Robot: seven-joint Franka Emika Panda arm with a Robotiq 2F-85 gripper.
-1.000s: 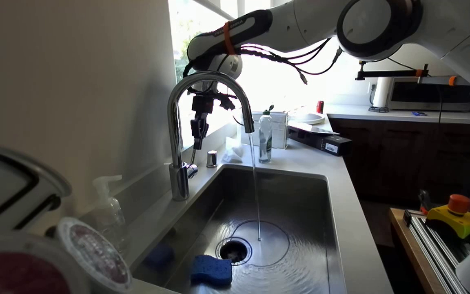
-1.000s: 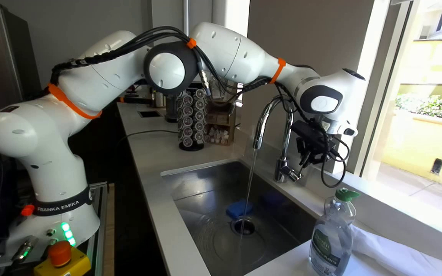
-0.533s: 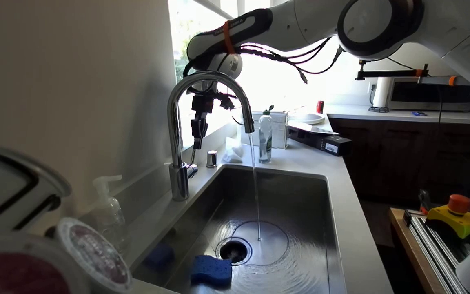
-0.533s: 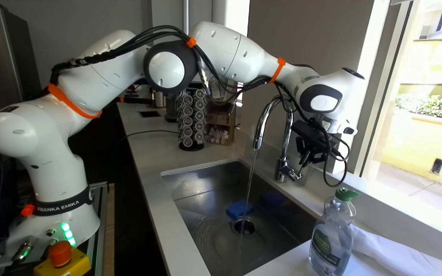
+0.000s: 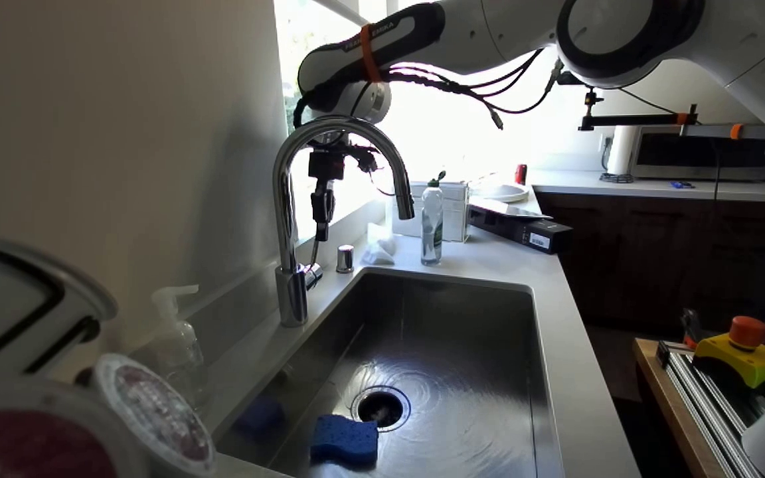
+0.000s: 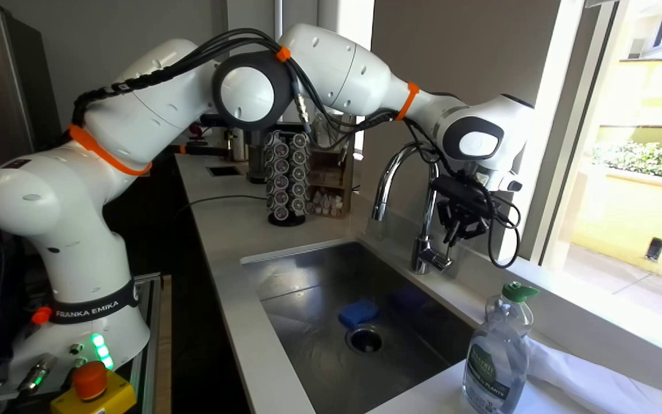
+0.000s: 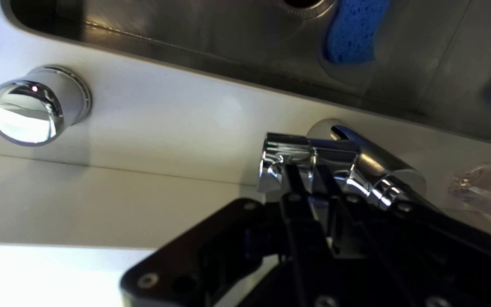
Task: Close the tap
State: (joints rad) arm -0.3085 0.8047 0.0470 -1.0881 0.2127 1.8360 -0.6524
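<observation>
The tap, a tall chrome gooseneck, stands at the sink's back edge in both exterior views (image 5: 283, 219) (image 6: 429, 210). No water stream shows under its spout (image 5: 404, 199). Its slim lever (image 5: 315, 255) points up from the side handle and meets my fingertips. My gripper (image 5: 321, 236) is above the handle; it also shows in an exterior view (image 6: 450, 238). In the wrist view my gripper (image 7: 305, 168) has its fingers close together with a narrow gap, in front of the chrome handle (image 7: 286, 145). It appears shut on the lever, whose end is hidden between the fingers.
The steel sink (image 5: 475, 312) holds a blue sponge (image 5: 344, 439) beside the drain. A chrome cap (image 5: 344, 259) and a dish soap bottle (image 5: 431, 226) stand near the tap. The window sill (image 6: 612, 322) and wall are close behind the gripper.
The water stream from the spout has stopped. My arm and gripper have risen slightly and shifted toward the tap. The spout has swung a little, and the lever stands slightly differently.
</observation>
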